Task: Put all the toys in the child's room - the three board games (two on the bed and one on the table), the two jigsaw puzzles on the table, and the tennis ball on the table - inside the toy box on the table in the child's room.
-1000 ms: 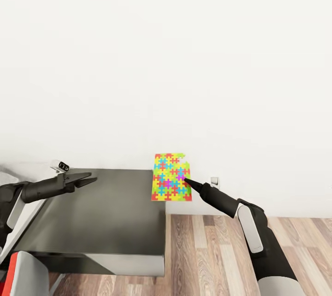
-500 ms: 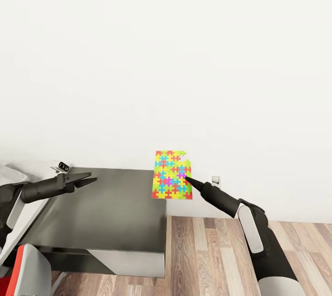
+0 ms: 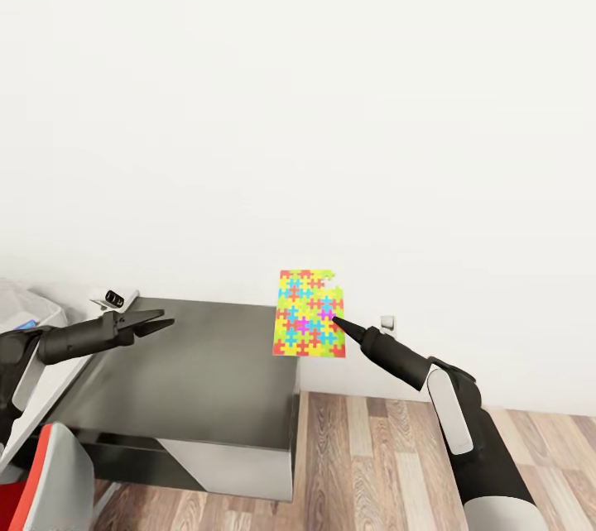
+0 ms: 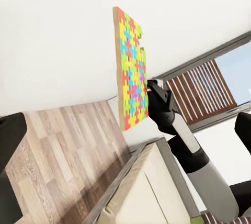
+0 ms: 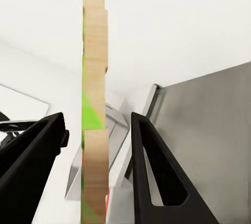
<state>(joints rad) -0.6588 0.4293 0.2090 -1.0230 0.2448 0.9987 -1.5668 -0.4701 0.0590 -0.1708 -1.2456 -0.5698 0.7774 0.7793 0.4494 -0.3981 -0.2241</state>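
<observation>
Right gripper [image 3: 334, 320] is clamping one jigsaw puzzle [image 3: 308, 313] upright in the air, just past the dark table [image 3: 190, 365] corner. Left gripper [image 3: 157, 321] is hovering over the table, released and empty. Puzzle is not yet boxed; remaining toys are unverifiable here.

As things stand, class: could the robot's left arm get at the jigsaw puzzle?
Probably not without moving: the left gripper hovers over the dark table top, well short of the jigsaw puzzle, which the right gripper holds upright past the table's far corner.

wood-plank floor [image 3: 389, 456], glossy dark tabletop [image 3: 190, 365]
</observation>
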